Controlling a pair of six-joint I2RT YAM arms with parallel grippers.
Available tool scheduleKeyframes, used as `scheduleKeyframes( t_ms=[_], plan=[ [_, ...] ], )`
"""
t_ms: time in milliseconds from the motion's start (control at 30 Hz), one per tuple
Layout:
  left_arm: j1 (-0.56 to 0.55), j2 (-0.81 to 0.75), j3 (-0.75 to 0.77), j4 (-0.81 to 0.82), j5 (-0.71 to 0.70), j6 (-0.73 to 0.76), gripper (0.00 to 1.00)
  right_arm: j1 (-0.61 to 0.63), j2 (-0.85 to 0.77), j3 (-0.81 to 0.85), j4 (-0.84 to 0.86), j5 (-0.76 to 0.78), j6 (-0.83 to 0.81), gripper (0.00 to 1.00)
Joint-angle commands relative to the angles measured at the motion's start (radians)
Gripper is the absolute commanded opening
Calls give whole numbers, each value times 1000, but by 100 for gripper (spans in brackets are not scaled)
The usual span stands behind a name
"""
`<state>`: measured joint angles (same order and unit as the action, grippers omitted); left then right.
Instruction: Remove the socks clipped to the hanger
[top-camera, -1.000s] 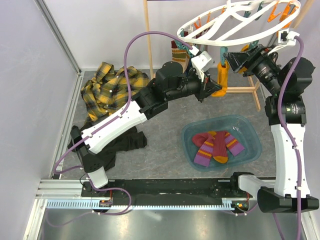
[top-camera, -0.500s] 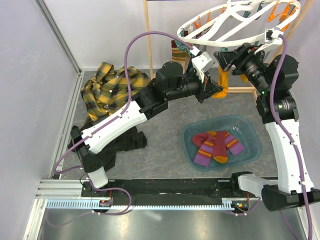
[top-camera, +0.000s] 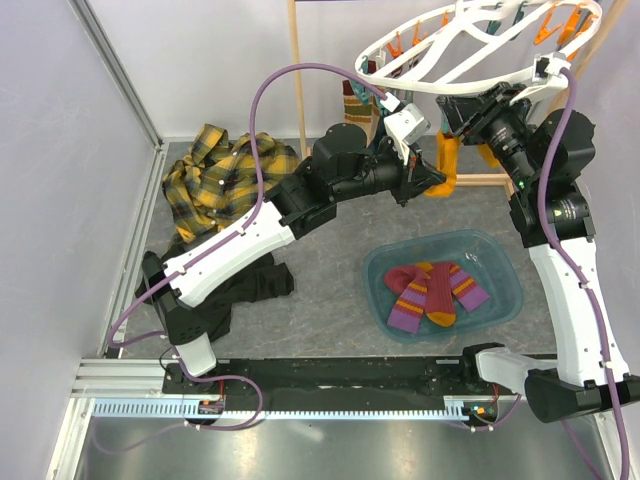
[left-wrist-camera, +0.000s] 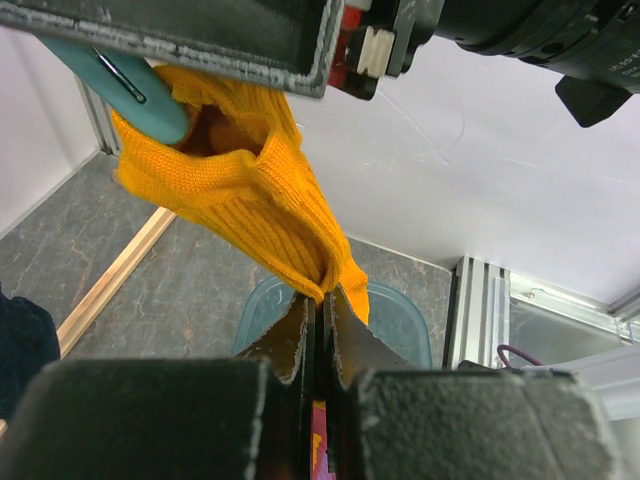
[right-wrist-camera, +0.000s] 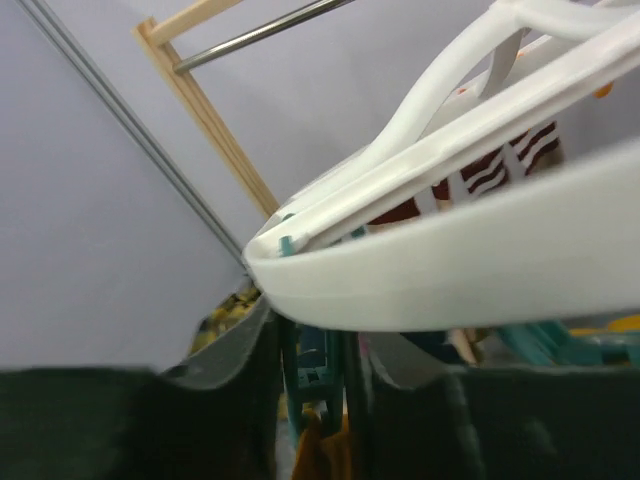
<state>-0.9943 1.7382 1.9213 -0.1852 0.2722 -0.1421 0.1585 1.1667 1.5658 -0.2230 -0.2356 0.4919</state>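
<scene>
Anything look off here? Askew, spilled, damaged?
Nothing visibly spilled or broken. Two oddities: the yellow plaid shirt and black garment lie crumpled on the table at left, and the mustard sock is stretched at a slant between its teal clip and the shut left hand.

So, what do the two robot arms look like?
The left arm and right arm have white shells with black joints and bases. A purple cable runs along each. The left end effector and right end effector have dark, flat fingers.
</scene>
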Motion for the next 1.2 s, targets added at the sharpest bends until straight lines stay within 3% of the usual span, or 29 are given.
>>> scheduleKeyframes(
  t_ms=[0, 33, 200, 267, 333, 567, 667, 700, 867, 1000, 1167],
  plan=[
    [2, -2, 25, 13, 25, -31, 2, 7, -4, 0, 51, 38, 11, 17],
    [3, -2, 25, 13, 24, -31, 2, 7, -2, -3, 53, 38, 10, 0],
    [2, -6, -4, 13, 7, -22, 2, 9, -6, -18, 47, 27, 10, 0],
    [2, -19, -22, 13, -2, -24, 2, 7, -18, -26, 47, 30, 8, 5],
    [2, -28, -62, 20, -1, -30, 2, 9, -22, -38, 47, 32, 5, 11],
    [2, -88, -243, 67, 19, -68, 2, 9, -24, -44, 39, 33, -6, 14],
    [2, -127, -320, 90, 27, -100, 2, 9, -30, -46, 28, 38, -7, 28],
    [2, -135, -343, 104, 28, -112, 2, 7, -35, -47, 24, 41, -6, 40],
    [-6, -198, -626, 275, -13, -241, 2, 7, -116, -140, 17, 74, -22, 67],
    [-26, -195, -793, 389, -18, -310, 4, 7, -208, -233, 2, 104, -73, 77],
    [-122, -140, -828, 404, -82, -301, 8, 7, -306, -299, -101, 122, -127, 86]
  ],
)
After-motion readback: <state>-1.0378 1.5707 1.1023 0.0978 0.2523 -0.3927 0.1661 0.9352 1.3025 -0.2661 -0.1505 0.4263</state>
